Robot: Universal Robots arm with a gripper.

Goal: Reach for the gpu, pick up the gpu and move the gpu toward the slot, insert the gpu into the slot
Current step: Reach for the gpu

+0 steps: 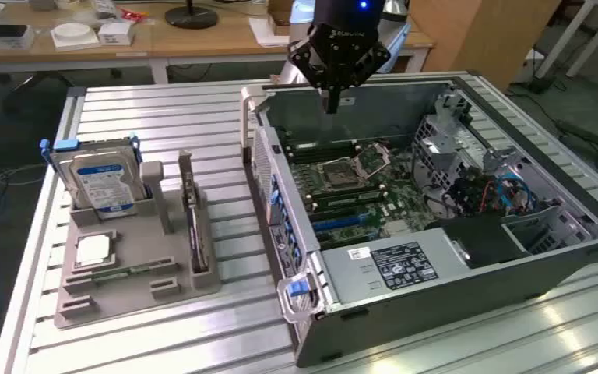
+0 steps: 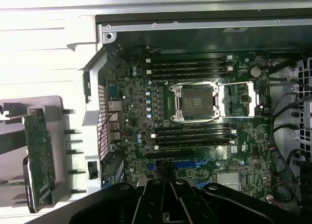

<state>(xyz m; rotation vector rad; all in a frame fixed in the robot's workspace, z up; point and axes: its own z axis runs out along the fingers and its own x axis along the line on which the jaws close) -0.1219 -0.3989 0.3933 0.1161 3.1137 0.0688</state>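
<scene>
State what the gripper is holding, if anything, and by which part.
Nothing is held. The gripper is shut and empty above the open computer case; the graphics card stands apart in its grey holder.

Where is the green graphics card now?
On the exterior view's left, the gpu stands on edge in the grey holder, beside the blue-labelled hard drive.

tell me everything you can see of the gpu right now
The gpu is a thin rectangular green circuit card. Its face is dotted with small components, and a black block sits on one side near one end. It stands on its long edge in a slot of the grey holder, outside the computer case and a little apart from the blue-labelled hard drive. Only the holder touches it; the gripper hangs over the open case.
</scene>
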